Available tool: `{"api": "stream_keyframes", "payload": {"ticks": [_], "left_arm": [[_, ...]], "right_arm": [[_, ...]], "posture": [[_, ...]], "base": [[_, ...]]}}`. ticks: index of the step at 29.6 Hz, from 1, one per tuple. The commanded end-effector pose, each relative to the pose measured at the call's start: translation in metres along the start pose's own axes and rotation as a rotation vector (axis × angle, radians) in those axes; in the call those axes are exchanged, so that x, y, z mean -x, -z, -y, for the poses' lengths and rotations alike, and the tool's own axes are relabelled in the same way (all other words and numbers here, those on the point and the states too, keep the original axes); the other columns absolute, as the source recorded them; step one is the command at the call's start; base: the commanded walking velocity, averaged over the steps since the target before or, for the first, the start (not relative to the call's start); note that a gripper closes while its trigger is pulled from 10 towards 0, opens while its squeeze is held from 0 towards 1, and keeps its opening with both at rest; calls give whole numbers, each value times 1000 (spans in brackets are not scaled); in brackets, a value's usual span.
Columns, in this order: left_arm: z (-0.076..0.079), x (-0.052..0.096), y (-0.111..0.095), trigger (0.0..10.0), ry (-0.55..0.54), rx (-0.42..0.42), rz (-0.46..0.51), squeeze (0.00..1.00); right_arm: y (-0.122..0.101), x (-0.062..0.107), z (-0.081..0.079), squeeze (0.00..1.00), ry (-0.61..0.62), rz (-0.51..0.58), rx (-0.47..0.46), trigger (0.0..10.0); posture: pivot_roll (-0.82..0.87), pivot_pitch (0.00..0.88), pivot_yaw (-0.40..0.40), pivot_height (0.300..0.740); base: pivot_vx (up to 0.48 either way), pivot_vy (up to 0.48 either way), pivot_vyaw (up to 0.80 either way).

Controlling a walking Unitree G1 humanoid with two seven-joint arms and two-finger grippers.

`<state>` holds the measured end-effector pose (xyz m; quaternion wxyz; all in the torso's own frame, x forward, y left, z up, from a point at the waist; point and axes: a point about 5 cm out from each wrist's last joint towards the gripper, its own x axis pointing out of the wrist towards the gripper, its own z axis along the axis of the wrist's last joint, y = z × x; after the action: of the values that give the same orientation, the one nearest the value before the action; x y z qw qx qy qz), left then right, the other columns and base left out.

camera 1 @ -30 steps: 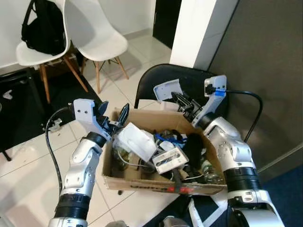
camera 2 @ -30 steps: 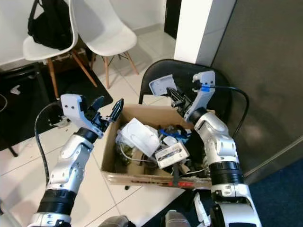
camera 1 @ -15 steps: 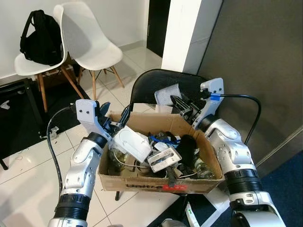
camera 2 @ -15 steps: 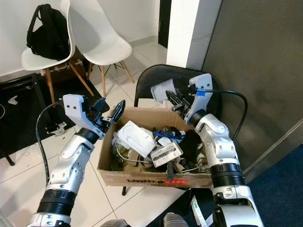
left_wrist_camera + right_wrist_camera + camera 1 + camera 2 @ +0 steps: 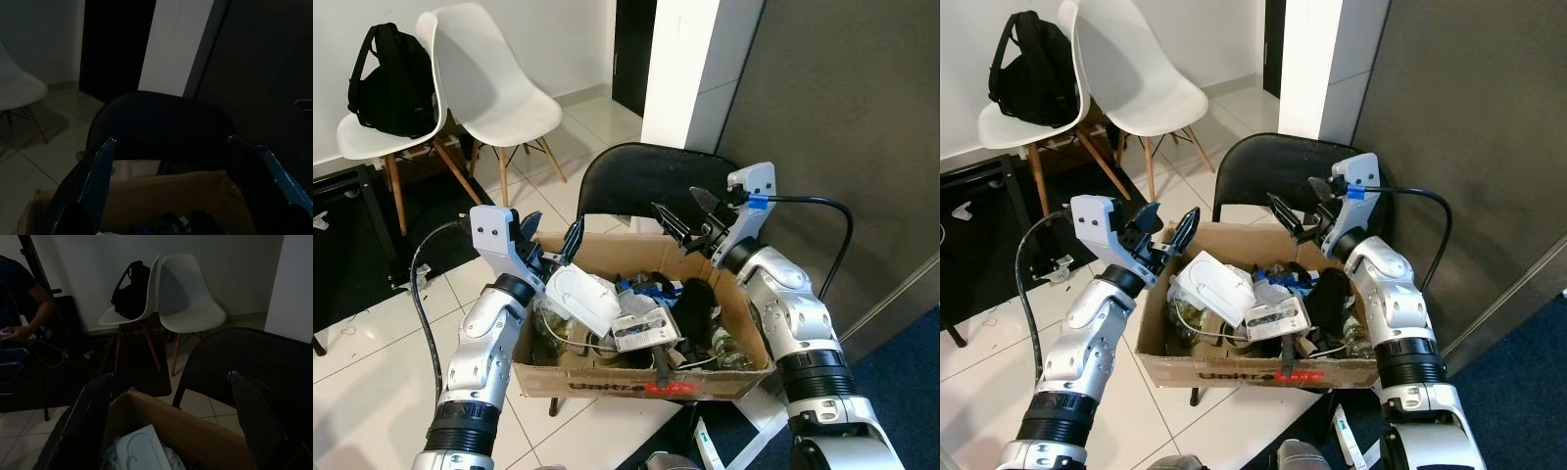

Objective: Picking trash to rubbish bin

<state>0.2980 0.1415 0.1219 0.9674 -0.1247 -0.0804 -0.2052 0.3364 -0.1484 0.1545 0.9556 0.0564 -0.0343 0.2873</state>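
Two open end effectors, left (image 5: 551, 238), right (image 5: 687, 213), person's arm (image 5: 34, 318)

Office or home room: white tiled floor (image 5: 372, 343), two white shell chairs (image 5: 494, 83), black backpack (image 5: 386, 69) on one.

You can see dark lettering with a red patch printed along the front wall of the cardboard box (image 5: 636, 384), but it is too blurred for you to read; nothing else carries legible text.
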Motion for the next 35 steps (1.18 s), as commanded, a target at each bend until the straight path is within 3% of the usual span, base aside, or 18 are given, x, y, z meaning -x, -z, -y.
{"api": "stream_keyframes", "payload": {"ticks": [1,2,12,35], "left_arm": [[1,1,2,10000,5,15,-10,0],[1,1,2,10000,1,9,-11,0],[-1,0,4,10000,-20,-16,-35,0],[-5,1,8,10000,-32,-30,-59,0]], "right_arm": [[3,2,2,922,11,-9,-2,10000],[2,2,3,0,9,2,-31,10000],[2,2,2,0,1,19,-68,10000],[3,2,3,0,6,9,-75,10000]], "posture": [[-47,0,-28,740],[-47,0,-28,740],[-49,0,-29,740],[-50,0,-27,740]], "base": [[0,0,0],[0,0,0],[0,0,0],[-356,0,0]]}}
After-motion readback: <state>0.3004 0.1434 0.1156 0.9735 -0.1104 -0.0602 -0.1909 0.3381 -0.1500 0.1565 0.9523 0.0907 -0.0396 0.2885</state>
